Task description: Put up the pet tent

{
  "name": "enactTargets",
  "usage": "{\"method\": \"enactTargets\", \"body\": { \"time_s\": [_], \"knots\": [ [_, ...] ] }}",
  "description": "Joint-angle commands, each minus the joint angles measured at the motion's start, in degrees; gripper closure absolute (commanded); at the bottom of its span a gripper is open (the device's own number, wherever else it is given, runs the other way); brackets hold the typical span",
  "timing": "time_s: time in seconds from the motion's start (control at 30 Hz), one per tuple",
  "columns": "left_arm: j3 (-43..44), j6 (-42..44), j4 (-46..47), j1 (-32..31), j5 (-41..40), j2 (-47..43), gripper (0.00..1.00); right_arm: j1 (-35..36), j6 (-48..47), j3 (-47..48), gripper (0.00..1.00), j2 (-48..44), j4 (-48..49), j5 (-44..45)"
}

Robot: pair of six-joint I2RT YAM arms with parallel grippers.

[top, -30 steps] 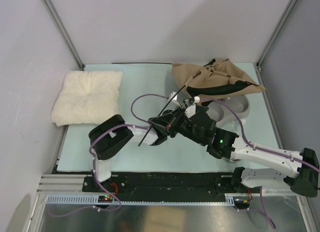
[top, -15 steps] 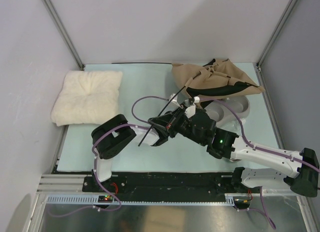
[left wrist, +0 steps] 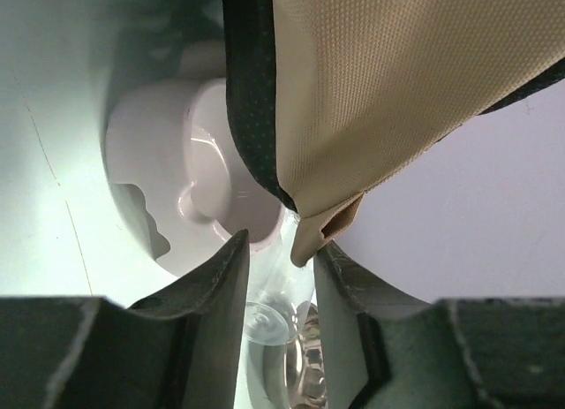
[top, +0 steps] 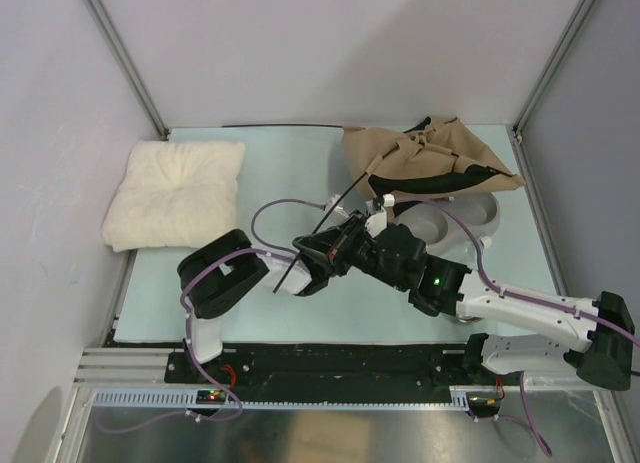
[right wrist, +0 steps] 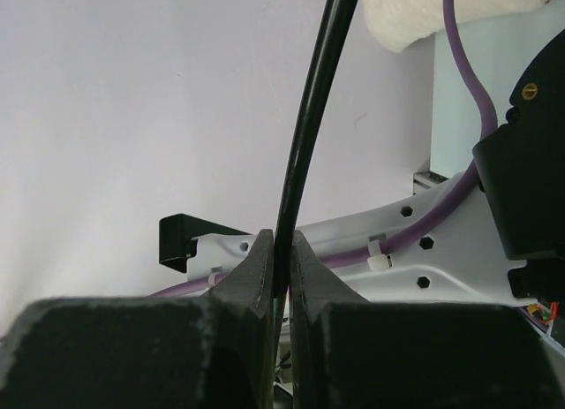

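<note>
The pet tent (top: 430, 155) lies collapsed at the back right, tan fabric with black trim, draped over a white moulded base (top: 470, 211). A thin black pole (top: 340, 205) slants from the fabric down toward the table's middle. My right gripper (top: 305, 268) is shut on the pole's low end, and the pole (right wrist: 309, 117) runs up from the pinched jaws (right wrist: 282, 250). My left gripper (top: 383, 205) sits at the tent's near corner. Its jaws (left wrist: 281, 268) are partly closed around the fabric corner pocket (left wrist: 322, 232).
A fluffy cream cushion (top: 175, 193) rests at the back left of the pale green mat. The two arms cross near the middle, with the purple cable (top: 270, 211) looping above them. Grey walls and metal frame posts surround the mat.
The left jaws have closed in from wide to around the tent's corner. The right arm has barely moved, with the pole still pinched.
</note>
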Motion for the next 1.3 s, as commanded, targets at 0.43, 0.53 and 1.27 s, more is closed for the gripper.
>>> {"method": "enactTargets", "body": {
  "time_s": [0.43, 0.53, 1.27],
  "knots": [
    [4.53, 9.45, -2.42, 0.87, -4.47, -3.26, 0.48, 0.16, 0.91, 2.80, 1.00, 1.24, 4.60, 0.42],
    [5.15, 9.38, -2.55, 1.02, -3.80, -2.84, 0.60, 0.03, 0.98, 2.81, 1.00, 1.33, 4.75, 0.29],
    [6.10, 9.97, -4.50, 1.60, -1.05, -0.76, 0.61, -0.26, 1.60, 2.80, 1.00, 2.94, 6.53, -0.09]
  ]
}}
